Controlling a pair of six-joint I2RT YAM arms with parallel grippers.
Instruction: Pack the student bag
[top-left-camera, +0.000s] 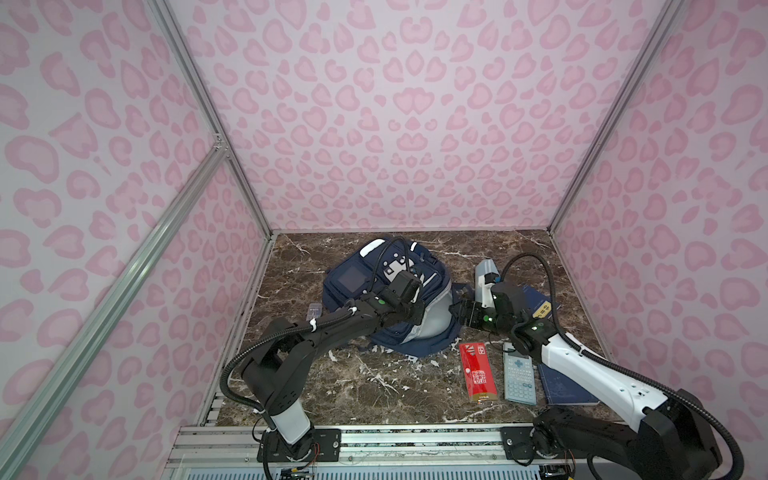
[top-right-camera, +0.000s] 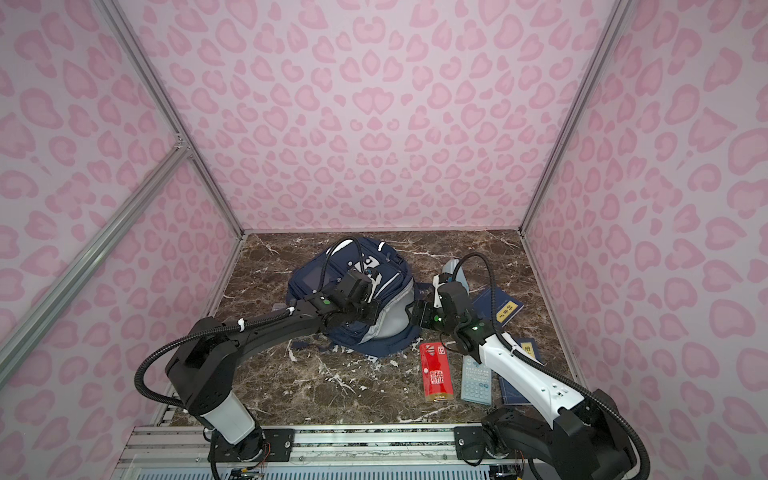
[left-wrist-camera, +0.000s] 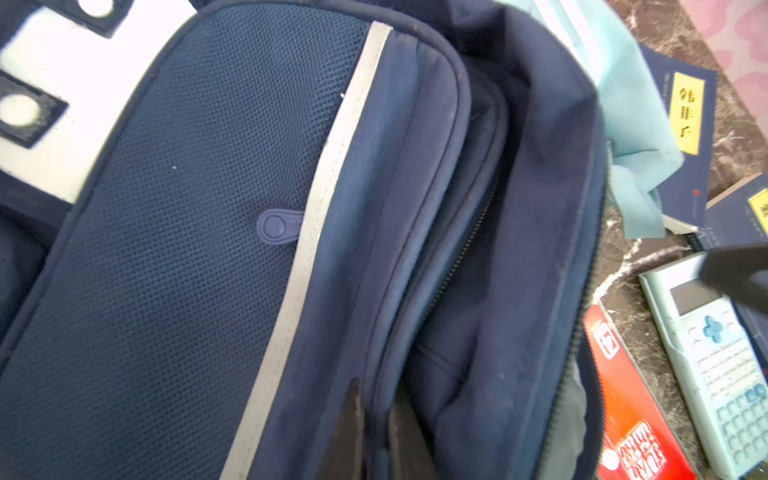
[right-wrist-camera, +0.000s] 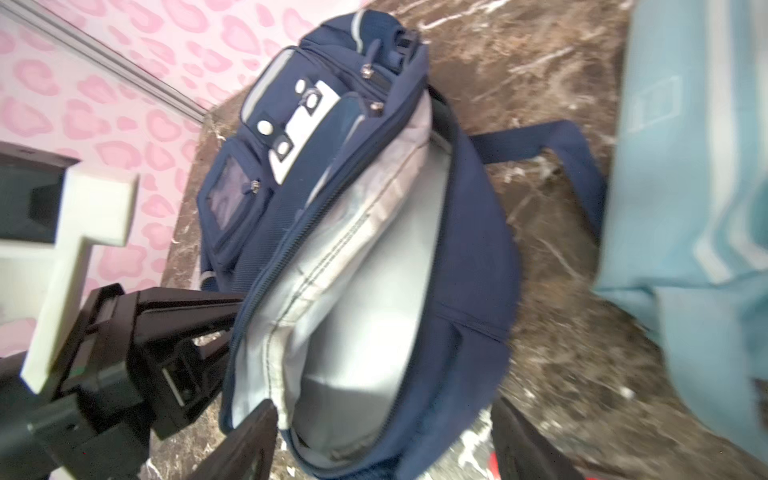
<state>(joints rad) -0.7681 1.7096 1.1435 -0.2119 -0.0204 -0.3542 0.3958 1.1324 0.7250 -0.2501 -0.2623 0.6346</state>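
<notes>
Left gripper (left-wrist-camera: 377, 386) jaws pinch the backpack (top-left-camera: 353, 279) rim; right gripper (right-wrist-camera: 384, 409) jaws gape beside it. A slip could collapse the mouth.

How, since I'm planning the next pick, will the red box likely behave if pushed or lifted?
The red box looks like a flat carton, so probably stiff and light. Lying flat on the marble table, it shouldn't roll or tip. Its glossy faces may slide easily when pushed.
</notes>
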